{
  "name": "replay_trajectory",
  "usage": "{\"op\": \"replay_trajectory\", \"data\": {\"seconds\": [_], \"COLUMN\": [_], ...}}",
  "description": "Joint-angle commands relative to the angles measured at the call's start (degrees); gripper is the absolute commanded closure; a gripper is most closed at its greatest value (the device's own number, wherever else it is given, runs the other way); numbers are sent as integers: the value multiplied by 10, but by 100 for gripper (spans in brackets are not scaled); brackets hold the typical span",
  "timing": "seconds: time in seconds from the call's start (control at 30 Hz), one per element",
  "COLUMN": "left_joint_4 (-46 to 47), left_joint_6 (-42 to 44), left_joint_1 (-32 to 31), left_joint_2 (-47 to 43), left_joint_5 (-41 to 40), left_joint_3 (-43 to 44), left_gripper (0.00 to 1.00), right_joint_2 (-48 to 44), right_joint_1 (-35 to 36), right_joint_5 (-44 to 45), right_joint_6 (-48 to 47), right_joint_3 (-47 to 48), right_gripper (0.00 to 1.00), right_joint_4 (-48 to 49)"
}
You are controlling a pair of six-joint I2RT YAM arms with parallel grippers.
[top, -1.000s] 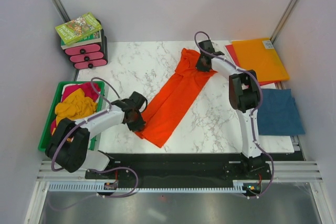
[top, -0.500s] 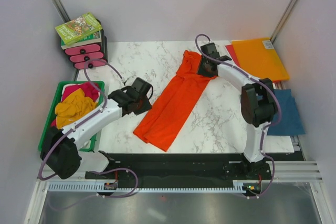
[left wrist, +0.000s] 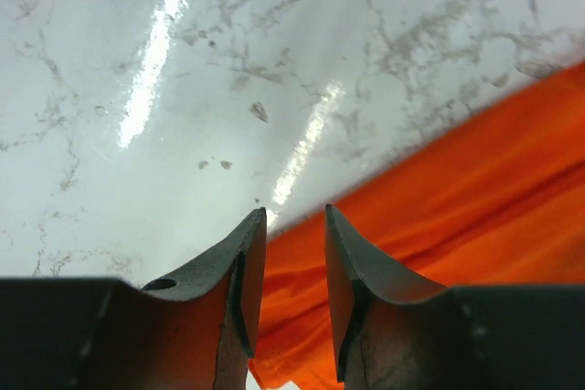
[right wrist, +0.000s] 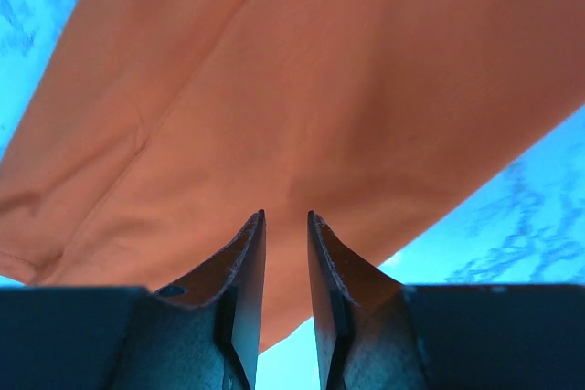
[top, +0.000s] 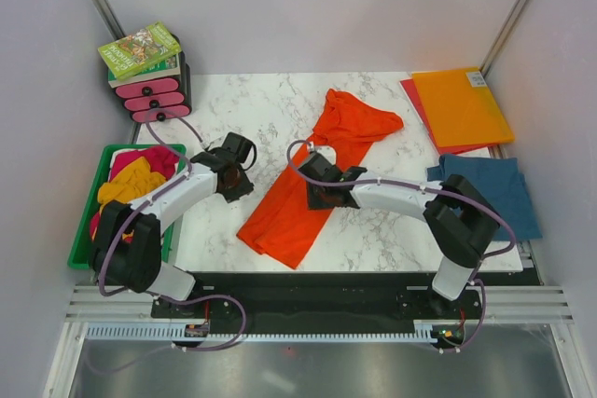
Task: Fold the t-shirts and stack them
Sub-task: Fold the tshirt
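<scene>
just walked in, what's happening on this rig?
The orange t-shirt lies on the marble table as a long diagonal strip, far end bunched. Neither arm holds it: the left gripper is open at its left edge, the right gripper open over its middle. A teal-blue t-shirt lies at the right; more tees wait in the green bin.

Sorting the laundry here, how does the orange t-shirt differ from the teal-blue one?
On the table, the orange t-shirt lies central as a long diagonal strip, bunched at its far end; the teal-blue t-shirt lies at the right edge, compact and flat. The right gripper is over the orange one; none is at the teal-blue one. Both are plain cloth.
</scene>
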Motion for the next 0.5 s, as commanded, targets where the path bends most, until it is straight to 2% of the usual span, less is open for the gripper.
{"op": "replay_trajectory", "data": {"seconds": [0.0, 0.17, 0.27, 0.47], "left_joint_4": [36, 49, 49, 55], "left_joint_6": [15, 13, 18, 17], "left_joint_1": [15, 16, 15, 16], "left_joint_2": [11, -8, -8, 19], "left_joint_5": [29, 32, 38, 57], "left_joint_3": [-20, -52, -56, -66], "left_gripper": [61, 62, 62, 63], "right_joint_2": [21, 53, 55, -43], "right_joint_1": [44, 57, 56, 57], "right_joint_5": [34, 29, 20, 49], "right_joint_6": [36, 60, 89, 127], "right_joint_3": [-4, -11, -51, -159], "right_gripper": [68, 68, 68, 66], "right_joint_4": [47, 48, 41, 12]}}
